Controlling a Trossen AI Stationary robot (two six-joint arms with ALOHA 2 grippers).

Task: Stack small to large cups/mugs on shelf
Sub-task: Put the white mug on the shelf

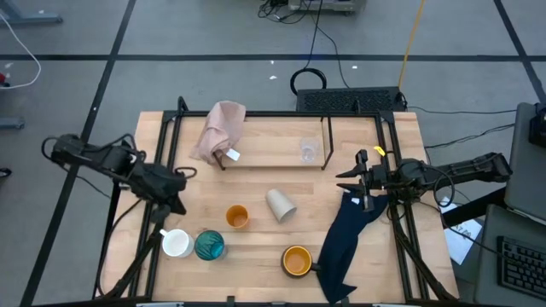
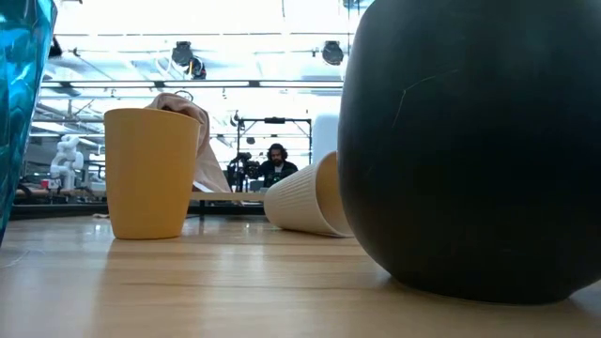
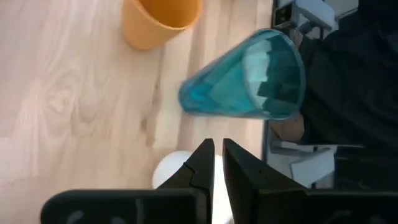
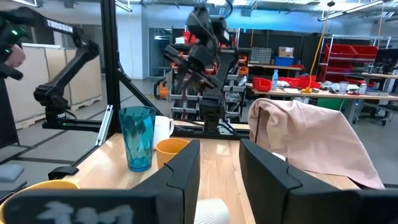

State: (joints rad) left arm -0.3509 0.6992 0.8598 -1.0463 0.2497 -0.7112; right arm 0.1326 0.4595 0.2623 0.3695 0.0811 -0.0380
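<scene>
1. Near desk edge: white mug point(image 1: 177, 244), teal glass point(image 1: 209, 246) and orange-yellow mug point(image 1: 296, 261) stand unstacked
2. Mid-desk: small orange cup point(image 1: 236, 217) upright, beige cup point(image 1: 281, 205) on its side
3. Left claw point(image 1: 177, 202), nearly pressed together, empty, hovers above the white mug; right claw point(image 1: 362, 181), slightly spread, empty, waits over the navy cloth point(image 1: 345, 243)
4. Far: only the tiny clear cup point(image 1: 309, 151) sits within the shelf point(image 1: 273, 165); stacking seems unstarted

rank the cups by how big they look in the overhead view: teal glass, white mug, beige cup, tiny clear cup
1. beige cup, lying on its side
2-3. teal glass and white mug, look alike
4. tiny clear cup
</scene>
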